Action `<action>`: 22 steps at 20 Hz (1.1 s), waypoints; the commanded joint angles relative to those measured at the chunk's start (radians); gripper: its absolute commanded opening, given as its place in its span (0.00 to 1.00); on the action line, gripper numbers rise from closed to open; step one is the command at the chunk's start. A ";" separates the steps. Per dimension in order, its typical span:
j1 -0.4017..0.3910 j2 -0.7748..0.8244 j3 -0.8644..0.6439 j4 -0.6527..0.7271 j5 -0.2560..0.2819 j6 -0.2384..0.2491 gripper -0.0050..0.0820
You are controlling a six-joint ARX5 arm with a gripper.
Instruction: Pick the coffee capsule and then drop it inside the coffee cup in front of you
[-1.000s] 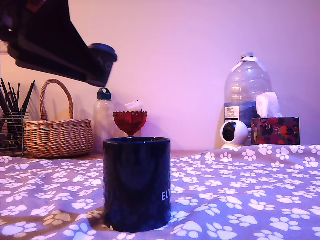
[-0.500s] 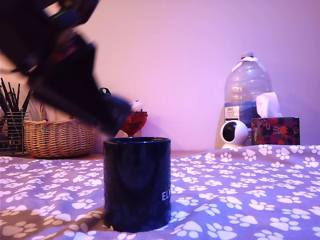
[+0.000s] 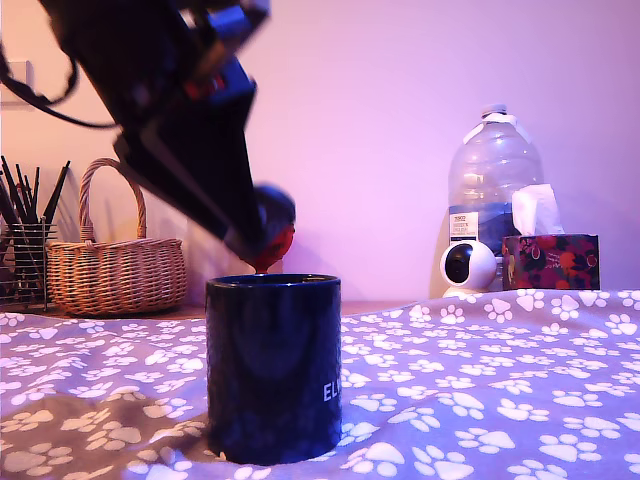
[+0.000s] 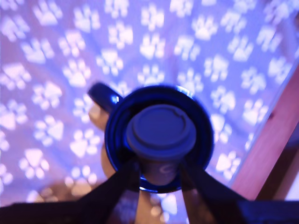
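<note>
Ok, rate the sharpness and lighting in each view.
Exterior view: pink-purple cast, background sharp, the gripper a dark smeared silhouette over the coffee cup. Wrist view: blue cast, soft all over; the gripped coffee capsule blurred, the paw-print cloth too.

We see a table covered by a rumpled grey-purple cloth (image 3: 480,380) printed with white paw marks. The dark navy coffee cup (image 3: 273,368) stands upright on the cloth, near and left of centre. Along the far edge stand a wire pen holder (image 3: 22,262) and a wicker basket (image 3: 115,272) at left, and a water jug (image 3: 495,180), a white camera (image 3: 468,268) and a tissue box (image 3: 551,260) at right. The bases of those at right are hidden behind the cloth.
</note>
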 commanded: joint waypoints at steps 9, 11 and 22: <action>-0.047 0.111 0.033 -0.005 -0.027 0.023 0.14; -0.049 0.111 0.033 -0.001 -0.026 0.023 0.14; -0.048 0.111 0.033 0.018 -0.026 0.023 0.15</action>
